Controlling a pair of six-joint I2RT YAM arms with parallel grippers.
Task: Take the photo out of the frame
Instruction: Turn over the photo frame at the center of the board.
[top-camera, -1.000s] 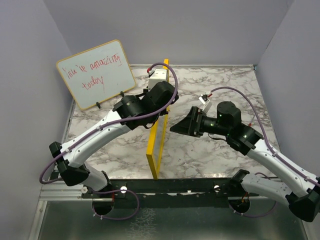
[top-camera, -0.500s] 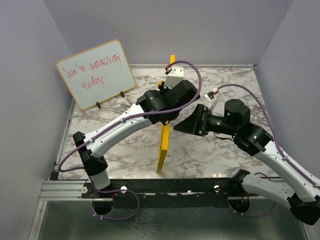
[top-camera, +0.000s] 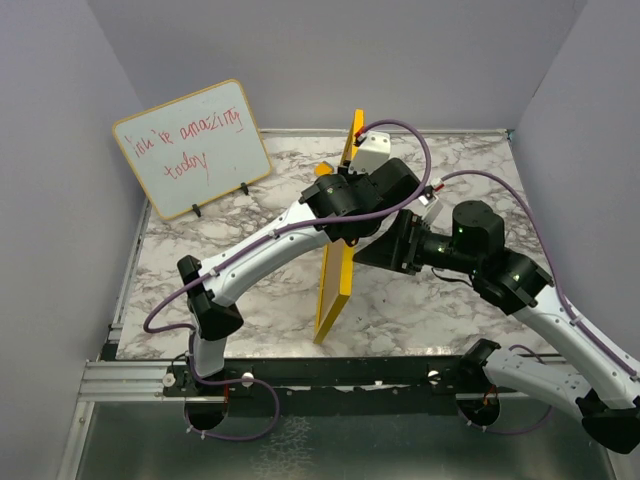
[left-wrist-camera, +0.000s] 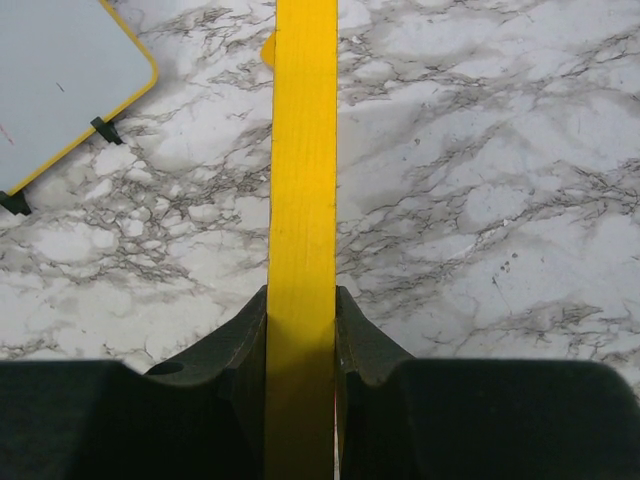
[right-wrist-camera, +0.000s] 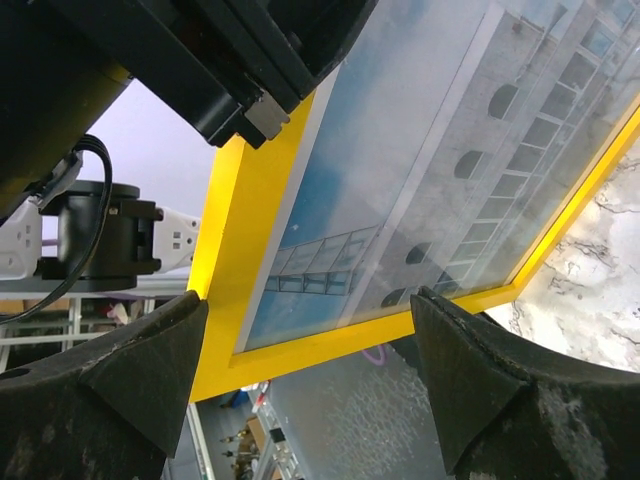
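The frame (top-camera: 335, 290) stands on edge on the marble surface (top-camera: 440, 310), with the photo (right-wrist-camera: 430, 150) still inside, facing right. The left gripper (left-wrist-camera: 301, 300) pinches its top edge tight. The right gripper (right-wrist-camera: 310, 298) is spread wide before the photo, holding nothing. A whiteboard (top-camera: 190, 145) leans at the far left.

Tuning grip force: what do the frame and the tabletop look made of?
Frame: probably painted wood or MDF, matte yellow; faint lengthwise grain shows on its edge. Tabletop: white with grey veins, marble look, dull sheen; could be stone or a printed laminate, the pictures cannot settle which.
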